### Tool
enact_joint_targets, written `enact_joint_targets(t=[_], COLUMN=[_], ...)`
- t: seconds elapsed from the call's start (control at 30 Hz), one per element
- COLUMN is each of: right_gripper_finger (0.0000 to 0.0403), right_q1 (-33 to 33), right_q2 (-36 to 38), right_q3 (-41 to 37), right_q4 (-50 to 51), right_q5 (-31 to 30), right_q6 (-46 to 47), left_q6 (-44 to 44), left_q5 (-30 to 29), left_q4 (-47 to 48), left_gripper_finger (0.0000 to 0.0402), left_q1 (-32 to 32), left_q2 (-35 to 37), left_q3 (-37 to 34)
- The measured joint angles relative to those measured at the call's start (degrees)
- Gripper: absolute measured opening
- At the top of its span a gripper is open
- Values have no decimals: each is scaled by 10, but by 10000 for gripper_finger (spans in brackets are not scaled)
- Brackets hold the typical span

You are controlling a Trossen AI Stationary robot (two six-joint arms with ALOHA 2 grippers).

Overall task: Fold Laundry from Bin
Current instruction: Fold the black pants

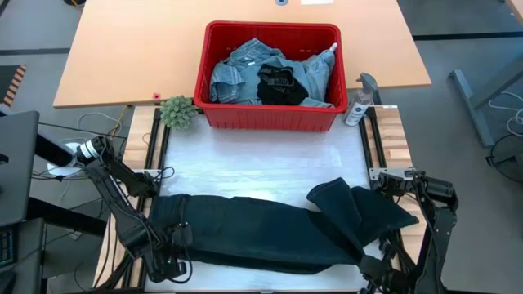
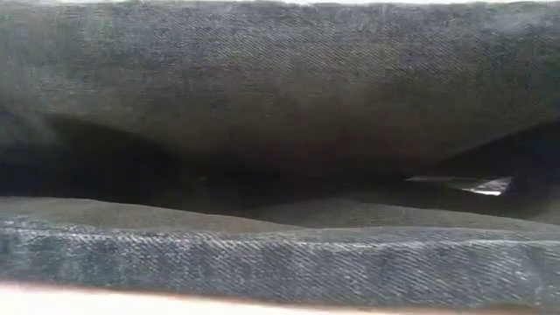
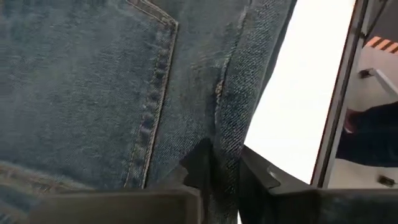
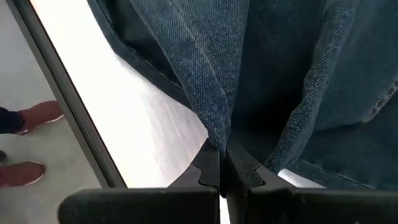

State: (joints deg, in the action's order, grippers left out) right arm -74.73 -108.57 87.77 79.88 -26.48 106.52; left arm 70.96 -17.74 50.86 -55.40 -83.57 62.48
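Observation:
A pair of dark blue jeans (image 1: 261,233) lies spread along the near part of the white table top (image 1: 261,167). Its right end is folded over in a flap (image 1: 359,208). My left gripper (image 1: 174,245) is slightly open around the jeans' left end, and my right gripper (image 1: 374,265) is shut on their right end near the table's front edge. The red bin (image 1: 270,77) stands at the far middle. In it lie light blue denim pieces (image 1: 237,73) and a black garment (image 1: 280,84). The low view shows only dark denim (image 2: 280,105) close up. My left gripper (image 3: 227,177) has the jeans' outer side seam (image 3: 225,134) between its two fingers, beside a stitched back pocket (image 3: 149,112). The fingers slant down from above. My right gripper (image 4: 222,165) pinches a fold of the denim (image 4: 219,134) between its two fingers, slanting down from above. The cloth fans out from the fingertips over the table.
A small green plant (image 1: 177,110) stands left of the bin and a spray bottle (image 1: 359,102) right of it. Bare white table lies between the bin and the jeans. A person's red shoes (image 4: 37,115) stand on the floor beside the table.

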Motion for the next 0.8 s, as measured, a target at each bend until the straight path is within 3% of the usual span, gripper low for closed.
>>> enact_joint_targets(t=[0.33,0.43,0.63,0.8], right_gripper_finger=[25,25,25,25], right_q1=[-8,-10,-10,-10], right_q2=[0,0,0,0], right_q3=[0,0,0,0], right_q4=[0,0,0,-5], right_q5=[1,1,8,12], right_q6=[0,0,1,2], left_q6=[-15,5,53,77], left_q5=[39,14,-73,-11], left_q4=[-28,-25,24,-52], left_gripper_finger=[143,167,173,155], left_q1=[-8,-9,9,43], left_q2=[0,0,1,1], left_q3=[0,0,-21,-111])
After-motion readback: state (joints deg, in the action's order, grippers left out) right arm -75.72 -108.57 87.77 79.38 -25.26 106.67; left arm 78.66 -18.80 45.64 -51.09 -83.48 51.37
